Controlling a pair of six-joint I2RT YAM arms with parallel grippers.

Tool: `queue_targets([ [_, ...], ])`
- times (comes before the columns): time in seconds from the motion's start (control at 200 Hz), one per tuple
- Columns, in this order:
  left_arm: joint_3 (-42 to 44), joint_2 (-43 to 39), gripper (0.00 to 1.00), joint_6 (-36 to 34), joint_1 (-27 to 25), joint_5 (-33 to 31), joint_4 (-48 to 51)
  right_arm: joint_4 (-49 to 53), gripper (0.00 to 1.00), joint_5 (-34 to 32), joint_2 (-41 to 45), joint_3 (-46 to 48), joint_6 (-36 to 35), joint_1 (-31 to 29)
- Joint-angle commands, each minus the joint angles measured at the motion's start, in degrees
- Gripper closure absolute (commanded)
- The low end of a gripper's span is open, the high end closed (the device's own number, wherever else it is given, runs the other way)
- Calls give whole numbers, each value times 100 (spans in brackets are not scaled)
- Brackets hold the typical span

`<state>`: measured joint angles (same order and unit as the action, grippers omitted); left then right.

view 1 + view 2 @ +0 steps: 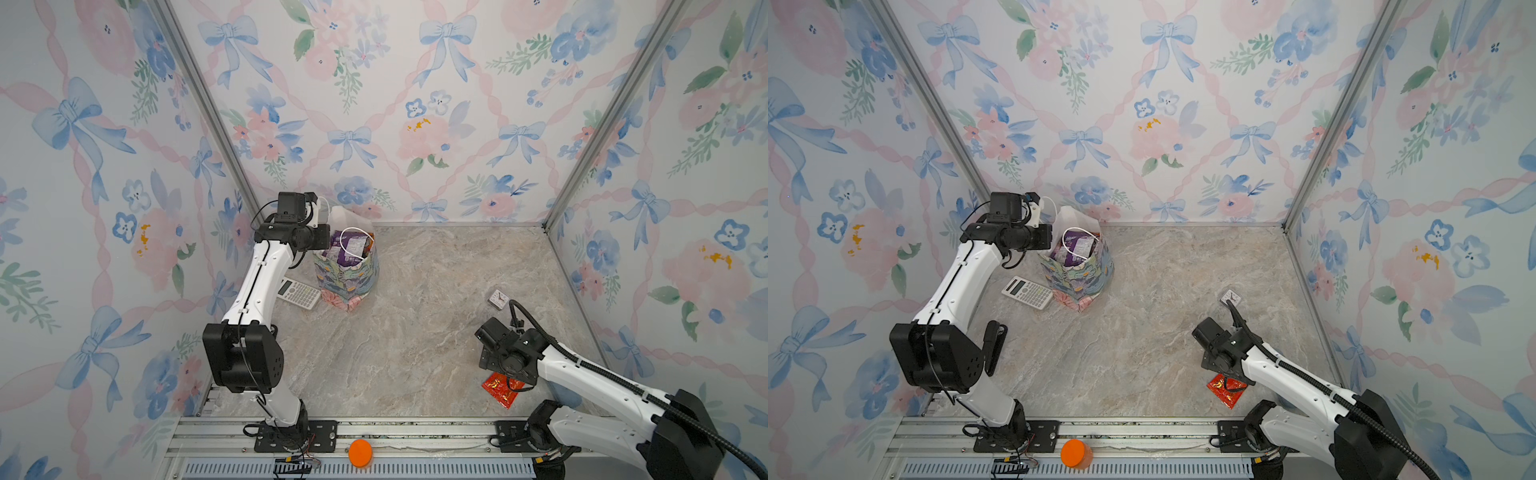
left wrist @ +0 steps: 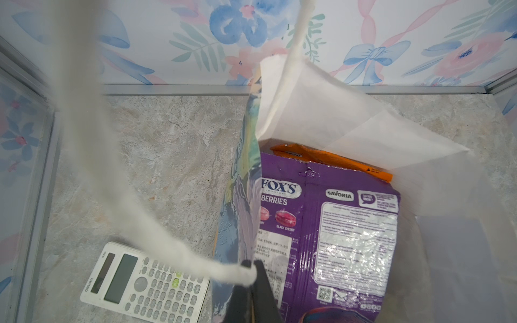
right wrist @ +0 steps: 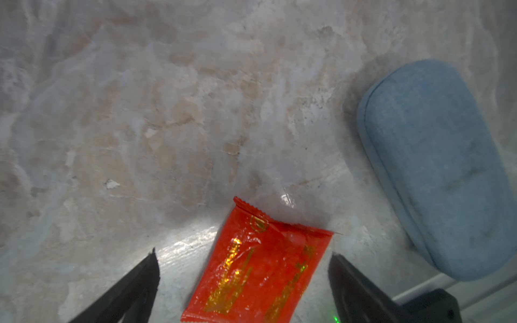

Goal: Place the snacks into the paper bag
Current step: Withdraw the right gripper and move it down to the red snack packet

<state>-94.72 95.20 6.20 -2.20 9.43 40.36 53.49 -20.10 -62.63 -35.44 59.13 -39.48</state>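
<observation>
Red sachet [image 3: 257,274] is being straddled by the wide-spread right gripper [image 3: 243,252], blue case [image 3: 436,167] beside it.
Far left, the paper bag [image 1: 349,286] is being pinched by the left gripper [image 2: 252,265], calculator [image 2: 145,282] beside it.

One each: bag [image 1: 347,286], calculator [image 1: 299,294], clock [image 1: 497,299], sachet [image 3: 251,265]

the marble-patterned table [image 1: 415,332] fills the lower middle of both top views. the paper bag [image 1: 347,282] stands upright left of centre, with the calculator [image 1: 299,293] lying flat just beside it on its left. the clock [image 1: 498,298] lies at right. below it the red sachet [image 1: 500,388] lies flat, with a blue case [image 3: 436,167] near it.
</observation>
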Motion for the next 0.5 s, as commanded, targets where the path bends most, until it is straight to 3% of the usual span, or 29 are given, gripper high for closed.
queue_targets([
  [0.0,83,38,100,13,17,64,113,215,3,171,-37,105,409,-136],
  [0.33,77,57,100,18,18,72,110,98,3,398,27,160,870,-174],
  [0.495,81,62,100,14,22,81,112,-508,4,785,-260,290,1183,-198],
])
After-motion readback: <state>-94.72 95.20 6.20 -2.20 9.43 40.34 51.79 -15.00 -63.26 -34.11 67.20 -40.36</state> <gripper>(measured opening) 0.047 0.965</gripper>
